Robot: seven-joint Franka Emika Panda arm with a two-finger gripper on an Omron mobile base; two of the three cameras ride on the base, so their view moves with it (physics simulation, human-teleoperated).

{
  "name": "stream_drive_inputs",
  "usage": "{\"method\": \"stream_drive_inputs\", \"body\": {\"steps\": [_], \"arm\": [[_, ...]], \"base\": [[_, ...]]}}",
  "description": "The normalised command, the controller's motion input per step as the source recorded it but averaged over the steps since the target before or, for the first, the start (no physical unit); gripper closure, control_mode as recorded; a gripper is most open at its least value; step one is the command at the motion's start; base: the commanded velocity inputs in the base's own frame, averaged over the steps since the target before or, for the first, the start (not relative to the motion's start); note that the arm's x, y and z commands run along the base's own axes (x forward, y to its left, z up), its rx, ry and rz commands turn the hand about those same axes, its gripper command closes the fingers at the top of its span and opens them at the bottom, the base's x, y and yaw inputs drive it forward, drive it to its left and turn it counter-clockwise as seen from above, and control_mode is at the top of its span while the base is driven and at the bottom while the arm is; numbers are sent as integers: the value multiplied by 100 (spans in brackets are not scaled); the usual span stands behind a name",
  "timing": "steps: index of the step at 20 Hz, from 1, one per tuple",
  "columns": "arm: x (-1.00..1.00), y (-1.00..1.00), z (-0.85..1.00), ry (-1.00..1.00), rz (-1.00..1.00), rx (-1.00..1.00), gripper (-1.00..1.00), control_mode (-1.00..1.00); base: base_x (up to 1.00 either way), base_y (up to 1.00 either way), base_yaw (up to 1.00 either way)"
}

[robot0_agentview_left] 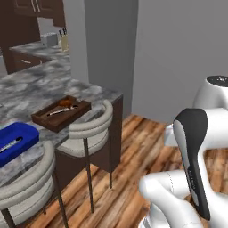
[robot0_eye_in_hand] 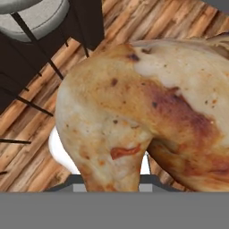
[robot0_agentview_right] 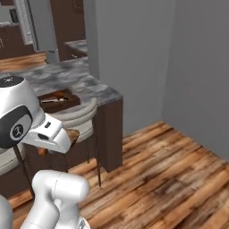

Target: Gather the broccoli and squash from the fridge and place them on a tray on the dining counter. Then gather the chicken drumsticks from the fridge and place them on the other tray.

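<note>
Wood-floored kitchen beside the dining counter (robot0_agentview_left: 26,91): gripper (robot0_agentview_right: 67,134) clamped shut on a chicken drumstick (robot0_eye_in_hand: 134,116), held over the floor near a stool (robot0_agentview_left: 87,122), short of the other tray (robot0_agentview_left: 44,119). Likely light, firm, greasy-skinned; best pinched across the thick meaty middle.

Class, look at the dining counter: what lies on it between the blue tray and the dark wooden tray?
Nothing: in the left base view, bare marbled dining counter separates the blue tray from the wooden tray.
</note>
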Motion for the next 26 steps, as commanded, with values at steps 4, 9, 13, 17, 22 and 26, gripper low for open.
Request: {"method": "stream_drive_inputs", "body": {"steps": [4,9,13,17,22,26], "arm": [[0,0,0,0,0,0,100,100],[0,0,0,0,0,0,100,100],[0,0,0,0,0,0,100,100],[0,0,0,0,0,0,100,100],[0,0,0,0,0,0,100,100],[0,0,0,0,0,0,100,100]], "base": [[58,-25,48],[58,-16,52],[60,-17,52],[60,-21,51],[62,-32,46],[75,-65,33]]}}
